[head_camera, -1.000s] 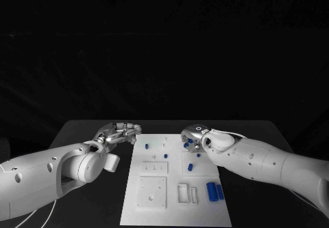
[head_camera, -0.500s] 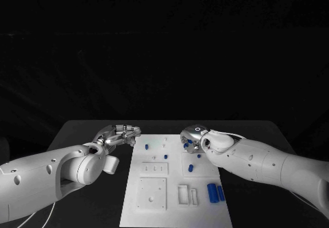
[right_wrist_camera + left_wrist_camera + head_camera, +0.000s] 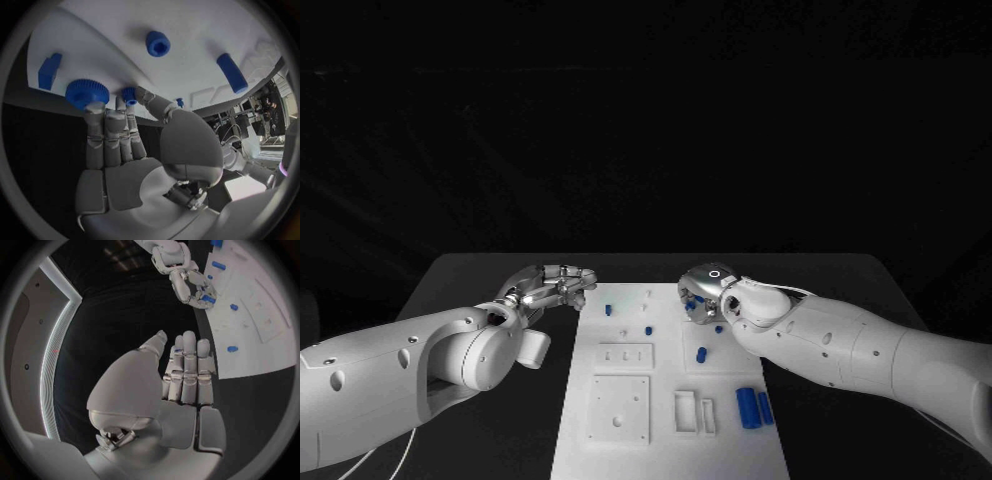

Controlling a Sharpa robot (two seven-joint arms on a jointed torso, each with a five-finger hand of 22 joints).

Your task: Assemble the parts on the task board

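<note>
The right robot hand (image 3: pixel 119 145) reaches over the task board (image 3: pixel 668 420) at centre counter (image 3: pixel 488 270), fingers extended, fingertips touching a blue gear (image 3: pixel 87 93) and small blue peg (image 3: pixel 129 95); whether it grips either, I cannot tell. The left robot hand (image 3: pixel 181 377) waits flat, holding nothing, at the board's 10 o'clock edge. Likely next: seating the peg. Open counter flanks both sides.

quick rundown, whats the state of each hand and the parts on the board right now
left hand: fingers straight and together, holds nothing, over the bare table beside the task board
right hand: over the board's far end, fingertips at a gear and a small peg; grip cannot be told
two cylinders: lying side by side near the board's right edge
part: lying loose mid-board
</note>
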